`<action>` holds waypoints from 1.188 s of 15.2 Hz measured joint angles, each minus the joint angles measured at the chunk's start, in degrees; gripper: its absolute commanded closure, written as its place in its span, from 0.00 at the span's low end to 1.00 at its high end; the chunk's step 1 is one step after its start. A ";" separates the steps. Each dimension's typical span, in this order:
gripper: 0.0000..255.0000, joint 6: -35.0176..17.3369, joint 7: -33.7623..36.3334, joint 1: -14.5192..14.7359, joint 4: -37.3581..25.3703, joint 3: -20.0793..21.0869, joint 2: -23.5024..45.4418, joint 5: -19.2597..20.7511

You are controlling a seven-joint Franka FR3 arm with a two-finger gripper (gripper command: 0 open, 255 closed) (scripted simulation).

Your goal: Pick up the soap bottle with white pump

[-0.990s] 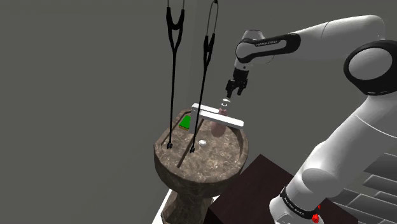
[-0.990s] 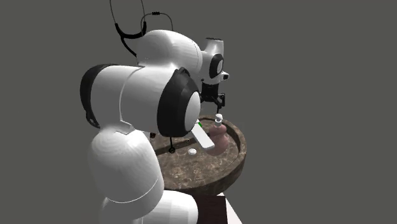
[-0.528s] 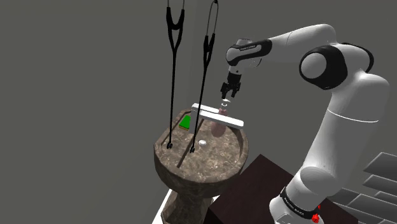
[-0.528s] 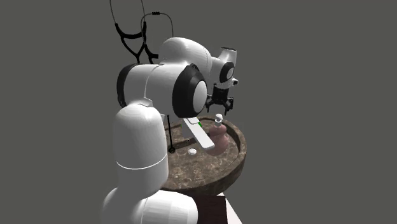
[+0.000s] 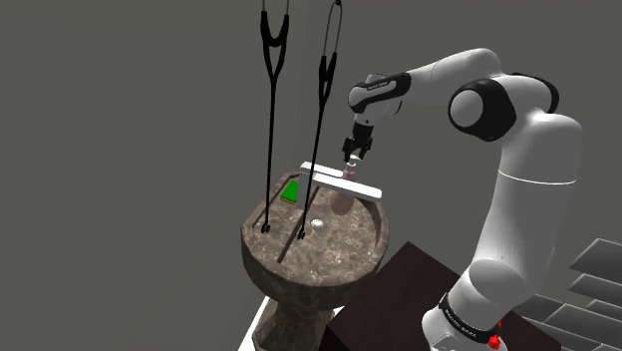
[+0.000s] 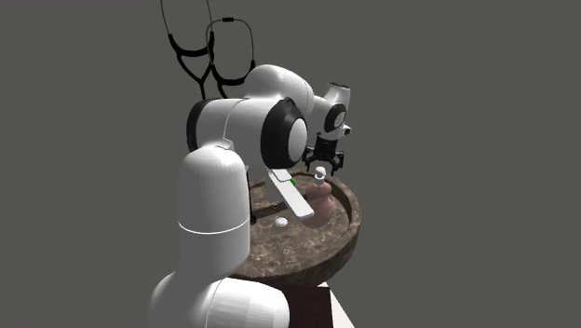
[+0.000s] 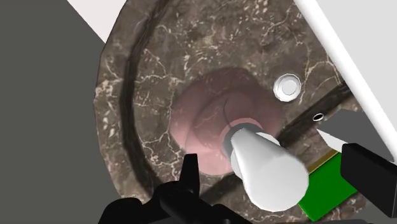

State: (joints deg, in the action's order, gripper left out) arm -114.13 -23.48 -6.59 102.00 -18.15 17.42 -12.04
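The pincer [image 7: 273, 162] hangs directly over the soap bottle [image 7: 207, 121], pointing down at it, with its 2 fingers [image 7: 189, 181] apart. In the wrist view the white pump [image 7: 266, 167] sits in the gap between them, a little nearer the finger beside the basin's rim than the other, and neither finger touches it. The pink body of the bottle lies below the fingertips.

In the shoulder view the pincer [image 5: 353, 153] is just above the pump [image 5: 350, 163], and the bottle [image 5: 340, 196] stands upright inside a dark veined stone basin [image 5: 299, 274] on a pedestal, close to the rim on that view's right. A flat white bar [image 5: 351, 185] crosses in front of the bottle. A green block [image 5: 290, 191] lies at the far rim, and a small white stud [image 5: 317, 224] sits in the bowl near the bottle. 2 tall black forked rods [image 5: 270, 120] rise from the bowl at that view's left.

The second exterior view shows the pincer [image 6: 319, 165] right above the pump [image 6: 319, 174], with the bottle [image 6: 322, 201] inside the basin [image 6: 350, 228].
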 measured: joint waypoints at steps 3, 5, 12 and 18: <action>1.00 -1.37 -0.28 -0.02 0.88 0.10 0.54 -0.29; 1.00 -1.49 -0.31 -0.04 0.86 0.11 0.64 -0.33; 1.00 -1.55 -0.32 -0.04 0.87 0.10 0.64 -0.33; 1.00 1.00 0.29 0.10 -0.39 -0.07 -0.64 0.29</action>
State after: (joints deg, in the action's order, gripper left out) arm -113.13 -23.19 -6.49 101.61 -18.22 16.78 -11.75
